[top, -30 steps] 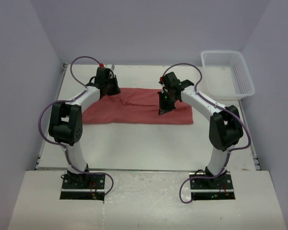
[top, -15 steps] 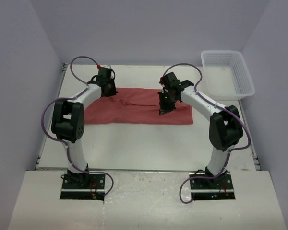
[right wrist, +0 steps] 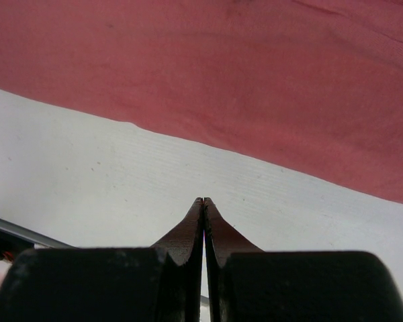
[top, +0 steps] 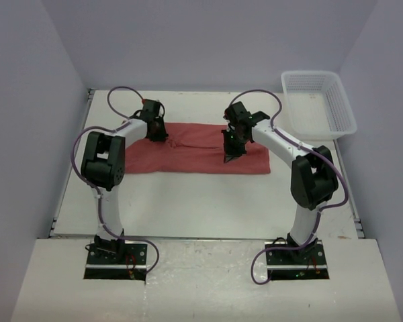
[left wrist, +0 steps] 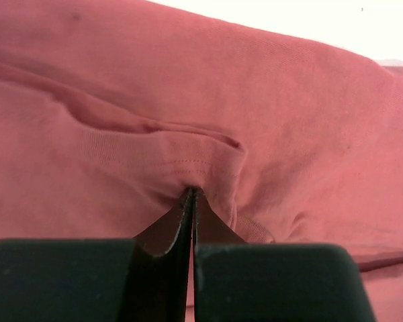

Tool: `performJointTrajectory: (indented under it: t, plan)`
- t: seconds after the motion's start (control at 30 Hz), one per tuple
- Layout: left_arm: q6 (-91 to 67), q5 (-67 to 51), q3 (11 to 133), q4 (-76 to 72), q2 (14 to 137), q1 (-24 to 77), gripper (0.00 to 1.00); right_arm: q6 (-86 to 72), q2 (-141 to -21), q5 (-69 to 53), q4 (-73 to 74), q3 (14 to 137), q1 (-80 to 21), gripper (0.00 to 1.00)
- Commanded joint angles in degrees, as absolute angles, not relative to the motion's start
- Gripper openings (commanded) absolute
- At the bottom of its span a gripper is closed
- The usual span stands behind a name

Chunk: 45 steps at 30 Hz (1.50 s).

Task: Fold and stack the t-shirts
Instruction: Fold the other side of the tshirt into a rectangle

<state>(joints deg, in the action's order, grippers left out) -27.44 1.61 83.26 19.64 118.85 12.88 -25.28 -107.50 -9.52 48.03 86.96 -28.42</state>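
Note:
A brick-red t-shirt (top: 188, 151) lies as a long folded band across the far half of the table. My left gripper (top: 157, 131) sits at its far left part. In the left wrist view its jaws (left wrist: 192, 191) are shut, and a hemmed fold of the t-shirt (left wrist: 289, 100) puckers right at the tips. My right gripper (top: 229, 157) hangs over the shirt's right half. In the right wrist view it (right wrist: 203, 199) is shut with nothing seen between the fingers; bare table lies under the tips and the t-shirt (right wrist: 255, 67) lies beyond.
A white mesh basket (top: 320, 135) stands at the back right corner, right of the shirt. White table (top: 188, 201) stretches between the shirt and the arm bases. Grey walls close in the left, back and right sides.
My left gripper has come down onto the shirt. The right gripper has hardly moved.

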Motion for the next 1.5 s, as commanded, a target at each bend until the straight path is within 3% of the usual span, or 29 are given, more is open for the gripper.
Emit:
performJointTrajectory:
  t: [0.0, 0.23, 0.6, 0.83, 1.03, 1.47]
  plan:
    - [-27.8, -4.6, 85.6, 14.0, 120.5, 13.2, 0.0, -25.5, -107.6, -7.7, 49.3, 89.7, -28.1, 0.0]
    - [-26.3, -7.2, 86.8, 11.4, 122.4, 13.2, 0.0, -25.4, -109.8, -7.8, 49.5, 89.8, -27.9, 0.0]
    - [-25.6, 3.7, 83.8, 16.7, 113.8, 13.2, 0.0, -25.4, -111.4, -5.1, 50.4, 93.2, -27.3, 0.0]
    - [-25.5, 2.1, 83.6, 18.2, 108.3, 13.2, 0.0, -24.3, -116.4, -3.8, 56.9, 101.4, -19.8, 0.0]
    - [-26.4, 1.1, 82.8, 20.0, 104.4, 13.2, 0.0, -23.6, -117.9, -5.9, 57.5, 100.5, -14.1, 0.0]
    - [-26.7, 0.9, 80.1, 20.0, 101.3, 13.2, 0.0, -25.7, -116.5, -6.5, 57.0, 96.3, -12.0, 0.0]
